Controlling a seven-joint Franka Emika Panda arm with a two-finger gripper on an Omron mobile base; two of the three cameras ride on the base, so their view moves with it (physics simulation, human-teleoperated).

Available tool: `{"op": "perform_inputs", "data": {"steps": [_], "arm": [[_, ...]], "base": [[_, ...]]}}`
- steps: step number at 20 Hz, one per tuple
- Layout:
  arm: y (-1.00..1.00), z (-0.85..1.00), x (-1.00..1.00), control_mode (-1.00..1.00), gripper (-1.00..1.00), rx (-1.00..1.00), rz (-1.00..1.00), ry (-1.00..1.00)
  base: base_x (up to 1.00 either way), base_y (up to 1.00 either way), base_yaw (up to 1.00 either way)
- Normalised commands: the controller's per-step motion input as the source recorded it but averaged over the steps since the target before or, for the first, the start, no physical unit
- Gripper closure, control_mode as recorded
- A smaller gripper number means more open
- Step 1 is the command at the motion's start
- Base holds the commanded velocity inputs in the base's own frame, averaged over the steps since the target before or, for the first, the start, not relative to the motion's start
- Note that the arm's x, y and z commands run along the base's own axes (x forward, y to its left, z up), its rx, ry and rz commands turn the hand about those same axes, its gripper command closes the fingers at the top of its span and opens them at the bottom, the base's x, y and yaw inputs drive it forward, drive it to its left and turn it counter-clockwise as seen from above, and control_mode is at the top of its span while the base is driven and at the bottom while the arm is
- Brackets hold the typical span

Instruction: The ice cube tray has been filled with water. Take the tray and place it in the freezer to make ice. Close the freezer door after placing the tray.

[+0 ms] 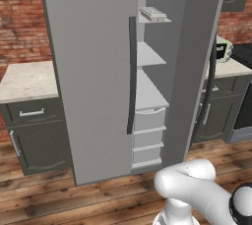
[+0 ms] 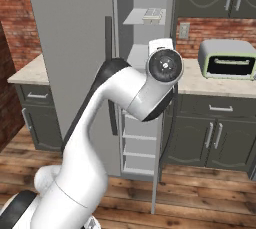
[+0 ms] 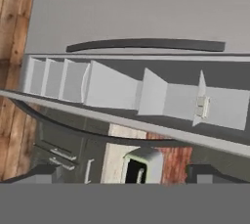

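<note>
The ice cube tray (image 1: pixel 153 13) lies flat on the top white shelf inside the freezer (image 1: pixel 150 91). From the right base view the tray (image 2: pixel 153 15) sits high, above my raised wrist. The freezer door (image 1: pixel 199 47) stands swung open at the right, seen nearly edge-on, its long dark handle facing away from the compartment. In the hand view, rolled sideways, the tray (image 3: pixel 202 106) is a small pale block on a shelf at the right. My gripper (image 3: pixel 124 173) hangs back from the freezer, open, with nothing between its fingertips (image 3: pixel 41 173).
The plain grey refrigerator door (image 1: pixel 93 71) left of the freezer is shut. A pale green toaster oven (image 2: pixel 227 59) stands on the counter (image 2: pixel 220 85) to the right, above dark cabinets. Another counter (image 1: pixel 27 79) lies to the left. The floor is wood.
</note>
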Motion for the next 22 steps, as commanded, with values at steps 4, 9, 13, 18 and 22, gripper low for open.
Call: {"op": "perform_inputs", "data": {"steps": [4, 9, 13, 18, 22], "arm": [[0.00, -0.60, 0.39, -1.00, -1.00, 0.08, 0.10, 0.05], [-0.01, -0.53, 0.31, -1.00, -1.00, 0.05, 0.11, 0.06], [-0.05, -0.37, 0.16, -1.00, -1.00, 0.00, 0.09, 0.04], [0.00, -0.52, 0.10, -1.00, -1.00, 0.00, 0.06, 0.00], [-0.01, -0.57, 0.11, -1.00, -1.00, 0.00, 0.02, -0.01]], "base": [[0.00, 0.00, 0.00], [0.00, 0.00, 0.00], [0.00, 0.00, 0.00], [0.00, 0.00, 0.00], [0.00, 0.00, 0.00]]}}
